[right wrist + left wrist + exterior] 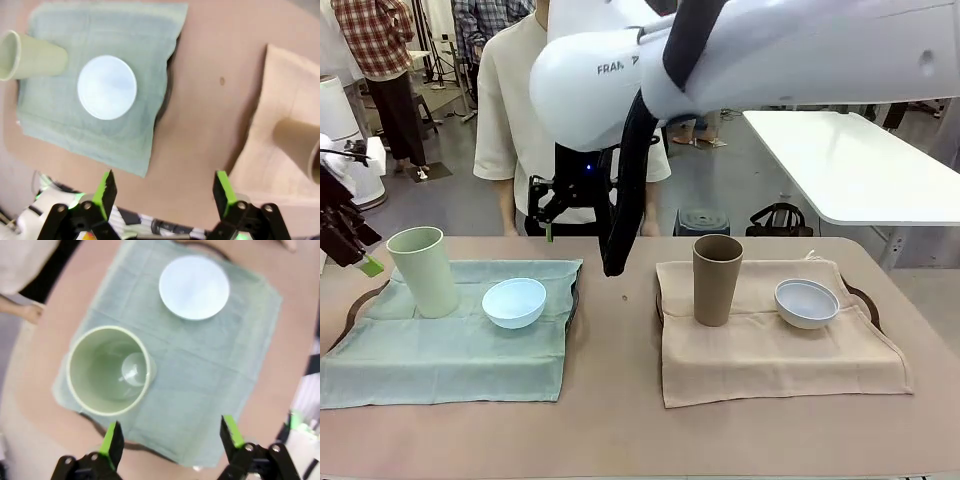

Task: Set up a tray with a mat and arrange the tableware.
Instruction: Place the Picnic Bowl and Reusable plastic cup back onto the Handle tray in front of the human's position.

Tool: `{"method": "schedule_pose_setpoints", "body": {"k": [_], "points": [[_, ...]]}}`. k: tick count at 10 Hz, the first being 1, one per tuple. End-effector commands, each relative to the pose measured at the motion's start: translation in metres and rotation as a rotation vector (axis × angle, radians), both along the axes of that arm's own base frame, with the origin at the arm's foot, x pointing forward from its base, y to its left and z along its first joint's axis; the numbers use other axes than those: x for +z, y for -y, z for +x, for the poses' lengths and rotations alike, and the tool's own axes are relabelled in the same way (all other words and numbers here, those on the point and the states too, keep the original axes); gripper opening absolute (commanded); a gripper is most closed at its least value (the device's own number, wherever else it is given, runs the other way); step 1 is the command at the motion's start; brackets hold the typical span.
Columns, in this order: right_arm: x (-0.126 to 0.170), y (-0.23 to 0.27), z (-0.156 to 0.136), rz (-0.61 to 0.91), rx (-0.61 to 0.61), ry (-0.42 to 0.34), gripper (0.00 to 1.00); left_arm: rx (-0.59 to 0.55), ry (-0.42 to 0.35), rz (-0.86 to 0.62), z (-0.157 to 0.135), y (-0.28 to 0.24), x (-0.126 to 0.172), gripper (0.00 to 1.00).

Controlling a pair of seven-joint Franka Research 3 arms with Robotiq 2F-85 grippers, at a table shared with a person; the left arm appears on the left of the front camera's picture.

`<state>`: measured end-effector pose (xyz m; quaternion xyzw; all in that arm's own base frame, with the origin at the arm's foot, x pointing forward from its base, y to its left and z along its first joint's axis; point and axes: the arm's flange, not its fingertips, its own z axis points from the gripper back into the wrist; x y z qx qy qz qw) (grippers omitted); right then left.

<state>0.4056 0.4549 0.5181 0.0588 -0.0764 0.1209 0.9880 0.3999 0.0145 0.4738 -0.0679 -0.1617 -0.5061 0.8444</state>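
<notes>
writing: the letters "fran" read on the white casing of the right arm (740, 60) in the front view, cut off by a black cable; no other print is legible.

desk (620, 330): tan top, carrying two dark trays, each under a cloth mat.

near the left edge: green mat (450, 335) over a tray whose rim (355, 300) peeks out at the far left corner. on it the pale green tumbler (425, 270), upright, towards the far left corner of the mat, and the light blue bowl (514, 302) just beside it, towards the mat's right edge; the two stand apart.

near the right edge: beige mat (770, 340) over a tray, rim (865, 300) showing at the right. on it the matte brown tumbler (717, 280), upright, and the bluish-white bowl (806, 303) to its right, apart.

left claw (170, 440): wide open, empty, above the green mat's edge beside the pale green tumbler. the left wrist view looks straight down into that tumbler and shows it empty.

right claw (165, 192): wide open, empty, over bare desk between the two mats. the right wrist view shows a small dark spot (222, 80) on the desk top between the mats.

person (520, 110): pale shirt, standing at the far edge, seen in the front view; a hand (32, 312) shows by the desk edge in the left wrist view.
</notes>
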Motion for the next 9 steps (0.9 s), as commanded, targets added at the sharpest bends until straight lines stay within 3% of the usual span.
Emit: {"method": "schedule_pose_setpoints", "body": {"k": [1,3,5,6,9], "points": [[0.006,0.023,-0.022,0.001,-0.049,-0.034,1.0,-0.012,-0.083,0.052,-0.014,0.019,0.018,1.0],[0.02,0.037,-0.035,-0.023,-0.094,-0.056,1.0,0.049,-0.143,0.119,-0.014,0.035,0.039,1.0],[0.028,0.048,-0.041,-0.032,-0.126,-0.064,1.0,0.129,-0.123,0.093,-0.009,0.055,0.057,1.0],[0.025,0.052,-0.038,-0.011,-0.08,-0.075,1.0,0.046,-0.122,0.101,-0.016,0.036,0.035,1.0],[0.032,0.041,-0.033,-0.046,-0.096,-0.041,1.0,0.046,-0.122,0.101,-0.016,0.036,0.035,1.0]]}}
